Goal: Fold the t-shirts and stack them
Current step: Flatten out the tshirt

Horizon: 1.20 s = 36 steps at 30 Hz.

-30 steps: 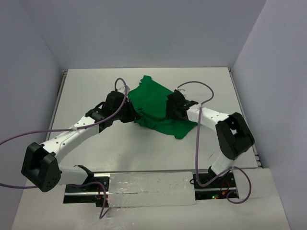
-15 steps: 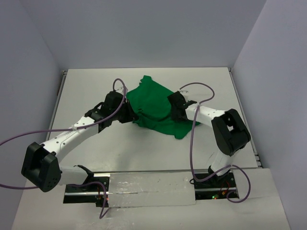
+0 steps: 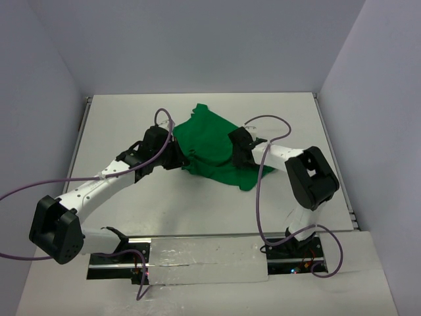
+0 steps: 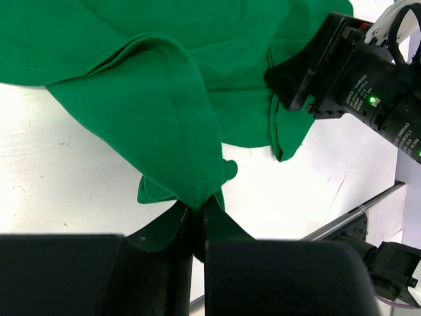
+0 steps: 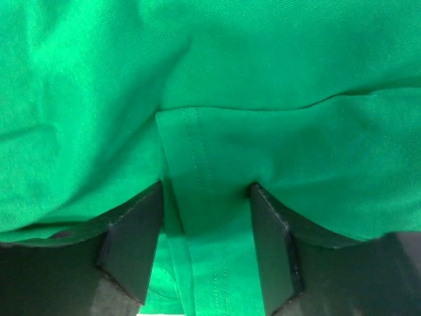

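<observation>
The green t-shirt lies rumpled on the far middle of the white table, between the 2 arms. The left gripper is pressed together on a hemmed ridge at the shirt's near left edge, the cloth drawn to a peak there. The right gripper rests on the shirt's right side, its fingers spread with a hemmed strip lying between them

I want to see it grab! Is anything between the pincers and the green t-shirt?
Nothing visible. The left pincer is shut on a fold of the green t-shirt; the right pincer is open with a hem between its fingers.
</observation>
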### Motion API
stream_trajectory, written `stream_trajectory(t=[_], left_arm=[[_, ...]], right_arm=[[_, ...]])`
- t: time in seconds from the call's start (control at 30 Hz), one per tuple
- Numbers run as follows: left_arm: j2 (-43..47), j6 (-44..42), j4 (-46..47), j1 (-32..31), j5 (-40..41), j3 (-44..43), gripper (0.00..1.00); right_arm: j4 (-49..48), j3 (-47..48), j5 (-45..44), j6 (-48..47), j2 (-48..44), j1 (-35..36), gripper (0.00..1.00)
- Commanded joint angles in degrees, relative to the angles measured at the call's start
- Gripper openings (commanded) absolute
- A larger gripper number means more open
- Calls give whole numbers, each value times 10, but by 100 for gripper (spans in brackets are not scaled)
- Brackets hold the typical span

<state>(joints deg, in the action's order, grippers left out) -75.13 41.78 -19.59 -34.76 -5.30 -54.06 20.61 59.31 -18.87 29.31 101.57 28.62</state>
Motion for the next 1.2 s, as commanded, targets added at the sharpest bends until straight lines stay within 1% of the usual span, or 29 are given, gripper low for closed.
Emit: stream_trajectory(t=[0.0,0.1,0.13,0.2,0.23,0.3,0.33,0.37,0.43,0.6,0.67,0.77,0.83,0.87,1.03,1.17], left_arm=[[2,6,25,3,-7,-8,10],[-4,6,24,5,-5,-10,10],[-5,6,22,6,-4,-12,10],[-7,4,21,7,-3,-13,10],[-6,3,19,8,-4,-13,10],[-2,0,17,10,-4,-14,10],[6,-4,9,15,-3,-12,10],[15,-6,6,23,-2,-6,10],[30,-10,-2,49,-6,12,10],[70,-11,6,104,-42,52,10],[73,-6,11,114,-51,62,10],[64,-1,8,122,-41,67,10],[60,5,8,128,-34,72,10],[59,7,13,131,-36,75,10],[53,10,24,137,-44,84,10],[51,13,25,138,-40,82,10]], right_arm=[[-6,2,-25,6,18,-1,55],[-3,-7,-35,17,-7,0,42],[2,-11,-46,21,-28,0,39],[12,-16,-68,22,-68,-1,28],[17,-18,-78,21,-84,-1,27],[25,-21,-93,15,-113,-6,20],[30,-29,-101,13,-150,-12,16],[32,-34,-102,11,-167,-20,15],[29,-52,-94,9,-203,-33,14],[15,-87,-62,9,-248,-56,15],[9,-101,-50,10,-249,-56,18],[2,-114,-36,17,-241,-58,25],[-7,-127,-24,23,-237,-59,25],[-11,-132,-18,26,-236,-61,25],[-31,-153,9,33,-229,-62,9],[-30,-146,12,38,-236,-65,9]])
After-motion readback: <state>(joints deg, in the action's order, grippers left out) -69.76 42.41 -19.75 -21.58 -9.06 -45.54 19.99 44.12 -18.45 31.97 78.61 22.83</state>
